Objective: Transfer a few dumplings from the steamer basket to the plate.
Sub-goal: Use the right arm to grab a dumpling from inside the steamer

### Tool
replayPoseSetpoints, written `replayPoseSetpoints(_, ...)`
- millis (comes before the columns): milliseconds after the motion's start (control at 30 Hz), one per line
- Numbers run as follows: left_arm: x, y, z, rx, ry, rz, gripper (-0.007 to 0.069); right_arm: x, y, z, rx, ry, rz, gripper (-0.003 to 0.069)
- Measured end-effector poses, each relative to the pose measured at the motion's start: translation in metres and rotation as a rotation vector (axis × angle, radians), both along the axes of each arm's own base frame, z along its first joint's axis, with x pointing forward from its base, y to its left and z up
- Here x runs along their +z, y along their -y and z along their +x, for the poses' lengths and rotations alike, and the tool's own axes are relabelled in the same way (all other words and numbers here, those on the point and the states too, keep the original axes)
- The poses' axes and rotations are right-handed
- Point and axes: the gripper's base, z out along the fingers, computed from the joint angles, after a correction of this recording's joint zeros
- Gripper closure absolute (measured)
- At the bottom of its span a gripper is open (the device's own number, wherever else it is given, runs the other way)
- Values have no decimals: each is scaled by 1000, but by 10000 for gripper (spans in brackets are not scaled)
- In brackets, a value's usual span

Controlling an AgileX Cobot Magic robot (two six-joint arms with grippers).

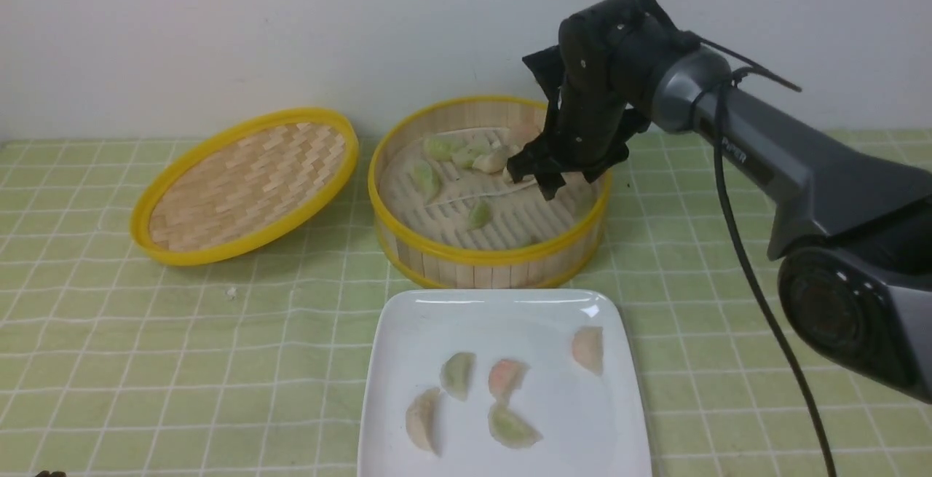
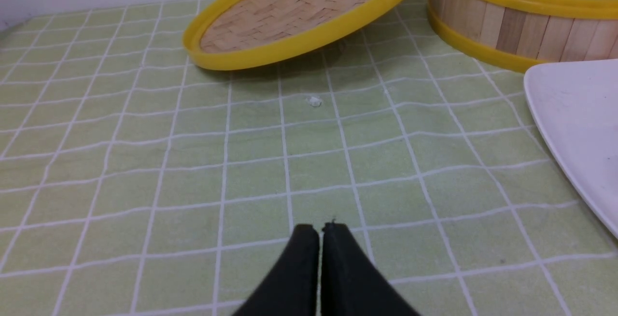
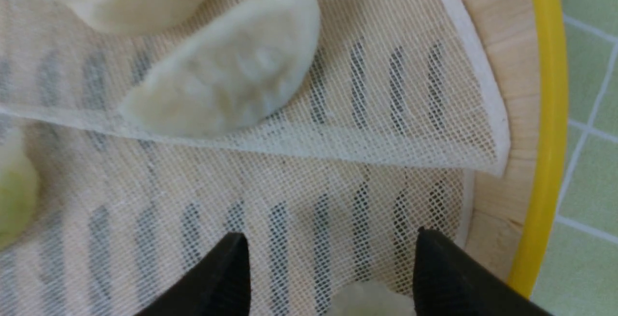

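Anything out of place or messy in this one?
Yes. The liner in the basket is folded over on itself instead of lying flat. The lid sits tilted, one edge raised. A small white crumb lies on the cloth near it.

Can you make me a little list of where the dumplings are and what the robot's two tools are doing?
Plate: in front of the steamer basket, holding five dumplings.
Steamer basket: several more dumplings on its mesh liner.
Right tool: open, down inside the basket, gripping nothing; one dumpling lies just by its tips.
Left tool: shut, empty, over the green checked cloth.
Lid: left of the basket, tilted.
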Motion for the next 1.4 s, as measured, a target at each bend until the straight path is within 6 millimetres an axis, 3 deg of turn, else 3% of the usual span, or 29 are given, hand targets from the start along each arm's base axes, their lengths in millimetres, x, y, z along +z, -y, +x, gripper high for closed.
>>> replayPoseSetpoints(267,0,0,0,0,0,0,631,-5,0,1,0,-5,-9,237)
replayPoseSetpoints(600,0,0,0,0,0,0,631,-5,-18,-8,77,-94,170,237)
replayPoseSetpoints(900,0,0,0,0,0,0,631,7,-6,-4,88,-15,40,237)
replayPoseSetpoints(1400,0,0,0,0,0,0,631,8,-8,-5,26,3,24,237)
